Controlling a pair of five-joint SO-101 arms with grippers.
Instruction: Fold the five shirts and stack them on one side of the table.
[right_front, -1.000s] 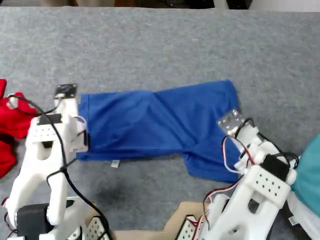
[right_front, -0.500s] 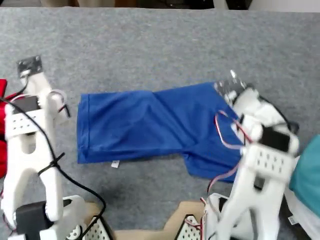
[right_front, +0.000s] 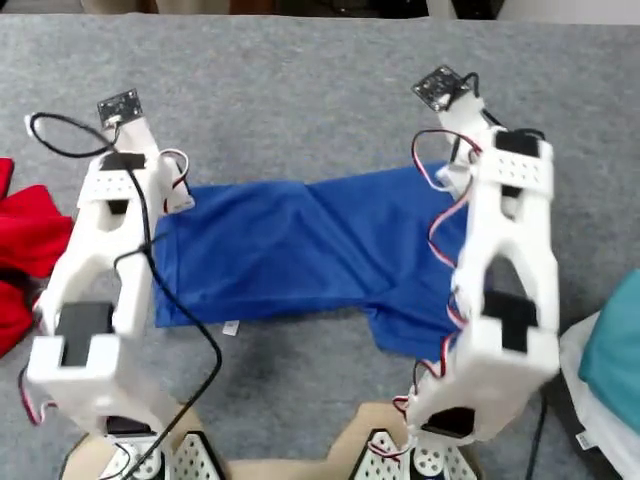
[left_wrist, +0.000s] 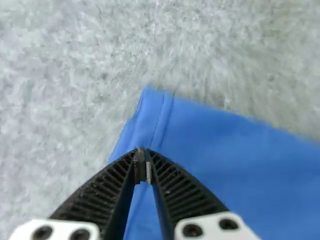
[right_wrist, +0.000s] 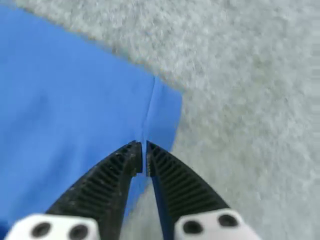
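high view, blue shirt (right_front: 300, 250) flat, long axis crosswise

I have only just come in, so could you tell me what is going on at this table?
Two arms are working on a blue shirt lying flat on the grey table. The left gripper is at its far left corner and the right gripper at its far right corner, both with fingers shut over the hem; whether they pinch cloth is unclear. A red shirt lies bunched at the left edge, a teal cloth at the right.
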